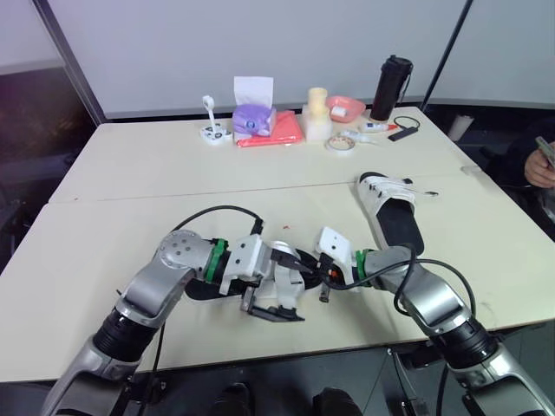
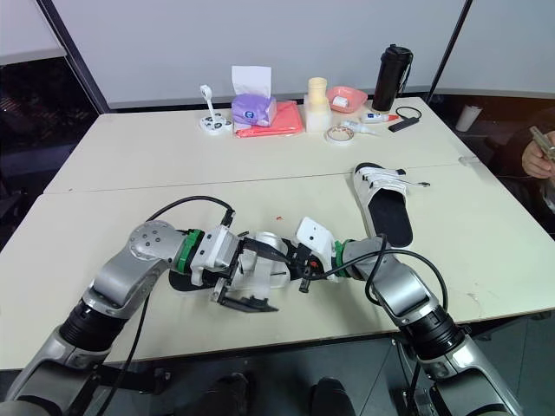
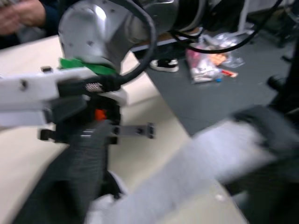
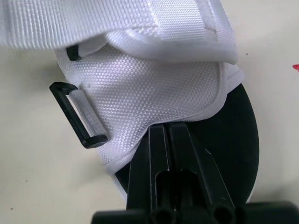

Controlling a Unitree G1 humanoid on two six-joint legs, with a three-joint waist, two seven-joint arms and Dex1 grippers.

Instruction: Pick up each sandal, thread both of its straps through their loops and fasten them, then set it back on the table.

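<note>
A sandal with a black sole [image 1: 198, 291] and white upper [image 4: 154, 88] lies near the table's front edge between my two grippers. My left gripper [image 1: 284, 286] is open, and a loose white strap [image 1: 286, 279] runs between its spread fingers. My right gripper [image 4: 167, 127] is shut, lying over the sole with its tips against the edge of the upper. Nothing shows between its fingers. A black loop [image 4: 79, 114] sticks out from the upper's side. The second sandal [image 1: 392, 212] rests flat on the table to the right, apart from both grippers.
Along the table's back edge stand a purple tissue box [image 1: 254, 117], a red folder [image 1: 276, 133], a pink bowl [image 1: 345, 107], a tape roll [image 1: 340, 144] and a black bottle [image 1: 392, 87]. A person's hand [image 1: 542, 165] shows at the right edge.
</note>
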